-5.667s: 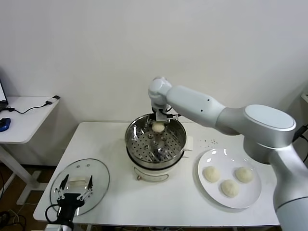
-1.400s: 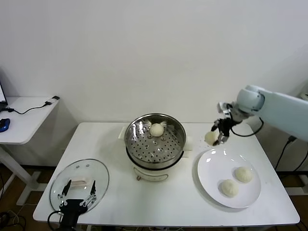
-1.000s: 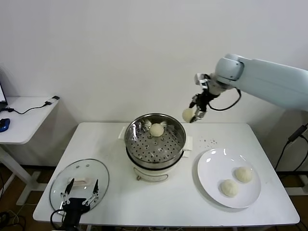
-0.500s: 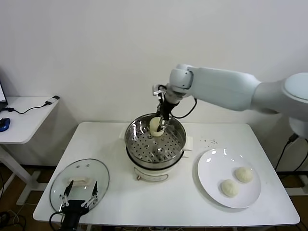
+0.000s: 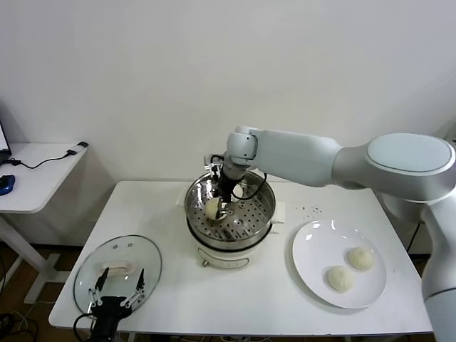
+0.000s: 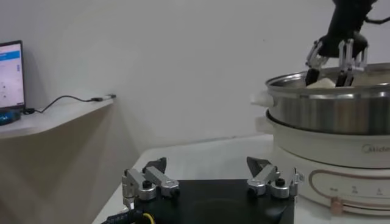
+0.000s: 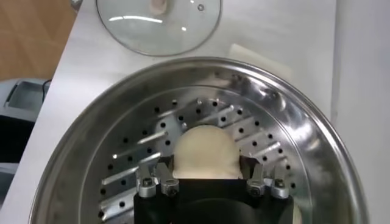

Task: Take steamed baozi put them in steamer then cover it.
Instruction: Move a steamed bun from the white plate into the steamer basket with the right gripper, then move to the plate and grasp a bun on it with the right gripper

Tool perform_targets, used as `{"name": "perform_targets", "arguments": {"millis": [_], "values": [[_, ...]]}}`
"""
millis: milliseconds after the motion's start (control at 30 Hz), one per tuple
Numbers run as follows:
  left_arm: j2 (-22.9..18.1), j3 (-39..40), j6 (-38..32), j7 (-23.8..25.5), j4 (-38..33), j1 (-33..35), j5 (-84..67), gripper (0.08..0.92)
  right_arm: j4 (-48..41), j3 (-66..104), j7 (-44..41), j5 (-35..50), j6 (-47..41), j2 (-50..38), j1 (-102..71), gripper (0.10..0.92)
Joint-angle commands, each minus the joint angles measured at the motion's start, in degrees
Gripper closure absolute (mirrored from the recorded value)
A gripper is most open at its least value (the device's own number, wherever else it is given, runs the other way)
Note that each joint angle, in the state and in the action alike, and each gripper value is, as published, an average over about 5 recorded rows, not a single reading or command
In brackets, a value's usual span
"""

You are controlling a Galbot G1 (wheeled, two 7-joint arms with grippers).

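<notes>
The right gripper [image 5: 218,207] clasps a smooth cream-white dough bun [image 7: 204,152] low inside the shiny perforated steel steamer [image 5: 265,206], perhaps hiding another, while two buns wait on the white plate [image 5: 313,249], the glass lid [image 5: 118,268] lies unused and the left gripper [image 6: 207,181] hangs spread.

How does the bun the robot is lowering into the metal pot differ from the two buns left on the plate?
The bun in the steamer is pinched between the fingers of the right hand, inside the steamer; the two buns on the plate lie free, touched by nothing. It sits over a perforated steel floor; they rest on the smooth white plate. All three are round, cream-white and similar in size.
</notes>
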Motion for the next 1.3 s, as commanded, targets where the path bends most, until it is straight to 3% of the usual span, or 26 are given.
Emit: {"name": "perform_targets", "arguments": {"millis": [33, 167, 367, 600, 967, 1300], "values": [[0.0, 0.1, 0.1, 0.0, 0.1, -0.2, 0.0, 0.177, -2.4, 0.4, 0.3, -0.6, 0.1, 2.1, -2.3, 0.33], [0.1, 0.1, 0.1, 0.0, 0.2, -0.3, 0.0, 0.177, -2.7, 0.6, 0.3, -0.7, 0.1, 2.0, -2.3, 0.318], [0.0, 0.2, 0.1, 0.0, 0.4, -0.3, 0.0, 0.177, -2.4, 1.1, 0.7, -0.7, -0.3, 1.5, -2.1, 0.215], [0.0, 0.2, 0.1, 0.0, 0.3, -0.3, 0.0, 0.177, 2.6, 1.1, -0.7, -0.8, -0.1, -3.7, 2.4, 0.203], [-0.4, 0.2, 0.3, -0.1, -0.2, 0.1, 0.2, 0.177, 20.9, -4.1, -4.2, -0.1, 3.5, -24.1, 17.5, 0.203], [-0.8, 0.1, 0.9, -0.3, -0.6, 0.4, 0.8, 0.177, 34.7, -6.3, -5.3, -12.8, 4.5, -45.0, 14.8, 0.203]]}}
